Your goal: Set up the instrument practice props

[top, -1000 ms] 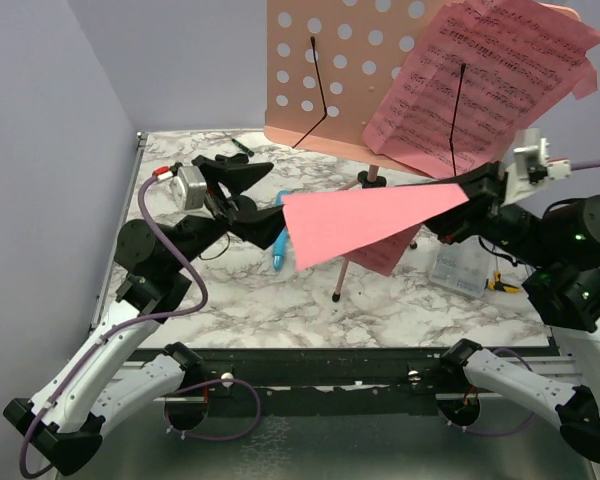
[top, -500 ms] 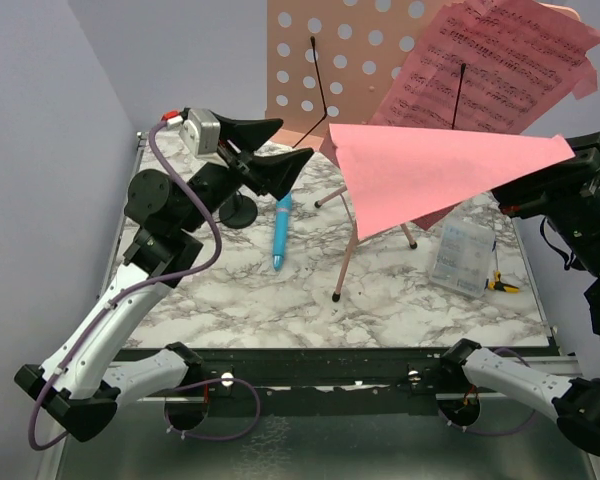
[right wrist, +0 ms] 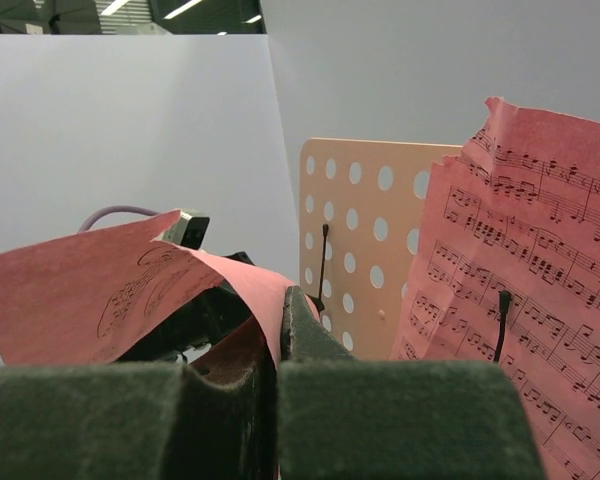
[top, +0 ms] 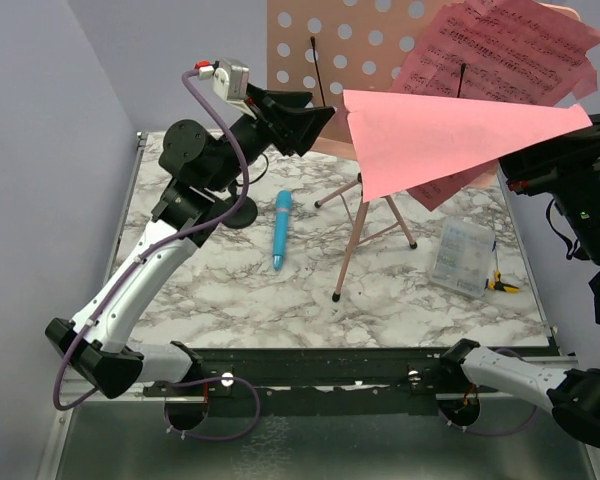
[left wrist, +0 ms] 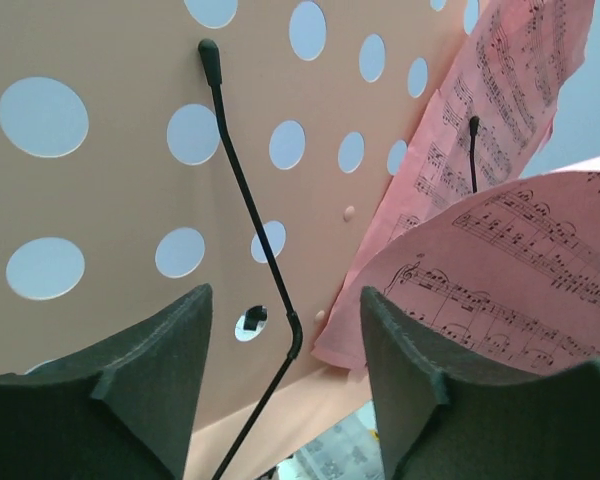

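The salmon-pink music stand [top: 320,70] rises at the back of the table on thin tripod legs [top: 348,262]. One pink sheet-music page [top: 500,50] leans on the right half of its desk under a black wire clip. My right gripper [top: 515,168] is shut on the right edge of the second page [top: 450,140], holding it in the air in front of the desk. In the right wrist view that page [right wrist: 100,290] curls leftward out of the gripper [right wrist: 280,330]. My left gripper [top: 315,115] is raised and open at the desk's lower left. Its fingers stand either side of the left wire clip [left wrist: 255,220] without touching it. The light-blue stick [top: 281,230] lies on the table.
On the marble table top [top: 240,290] a clear plastic box [top: 462,257] lies at the right, with a small yellow-and-black item [top: 500,284] beside it. A black round base [top: 238,212] sits left of the stick. Grey walls close the left and back.
My left arm rose a little further, nearer to the stand's desk, and its jaws narrowed. My right gripper carried the loose page up and to the right.
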`<state>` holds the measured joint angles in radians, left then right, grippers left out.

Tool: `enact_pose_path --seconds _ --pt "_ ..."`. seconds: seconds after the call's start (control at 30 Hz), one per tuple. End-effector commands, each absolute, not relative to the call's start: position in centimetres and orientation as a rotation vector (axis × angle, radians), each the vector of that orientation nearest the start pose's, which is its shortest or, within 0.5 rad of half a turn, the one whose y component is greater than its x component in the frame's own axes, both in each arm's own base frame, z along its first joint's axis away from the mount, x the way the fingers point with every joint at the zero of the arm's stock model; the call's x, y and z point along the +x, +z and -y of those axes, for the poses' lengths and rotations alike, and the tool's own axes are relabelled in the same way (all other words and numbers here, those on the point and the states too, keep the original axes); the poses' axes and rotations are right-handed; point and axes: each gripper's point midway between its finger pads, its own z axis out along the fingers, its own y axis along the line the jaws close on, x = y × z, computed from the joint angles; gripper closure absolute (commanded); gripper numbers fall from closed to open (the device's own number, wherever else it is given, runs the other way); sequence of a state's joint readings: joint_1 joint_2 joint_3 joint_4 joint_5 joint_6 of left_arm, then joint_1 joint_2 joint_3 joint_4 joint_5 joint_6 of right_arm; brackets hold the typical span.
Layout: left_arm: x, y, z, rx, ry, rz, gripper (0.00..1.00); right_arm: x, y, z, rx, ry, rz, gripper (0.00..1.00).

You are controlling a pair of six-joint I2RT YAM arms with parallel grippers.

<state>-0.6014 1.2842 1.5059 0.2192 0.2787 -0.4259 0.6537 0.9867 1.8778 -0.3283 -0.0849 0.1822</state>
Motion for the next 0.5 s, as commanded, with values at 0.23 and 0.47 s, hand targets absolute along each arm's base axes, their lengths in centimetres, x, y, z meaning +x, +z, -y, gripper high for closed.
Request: enact_pose_path --seconds 0.23,0.47 --pt "30.6 56.4 28.9 0.31 -1.137 -1.15 0.63 17.2 66.0 -14.8 -0.29 0.755 -1.018 0.99" --pt "30.9 55.9 28.8 0.293 -1.133 -1.157 0.84 18.2 66.3 -15.4 -0.287 0.746 -1.022 0.99"
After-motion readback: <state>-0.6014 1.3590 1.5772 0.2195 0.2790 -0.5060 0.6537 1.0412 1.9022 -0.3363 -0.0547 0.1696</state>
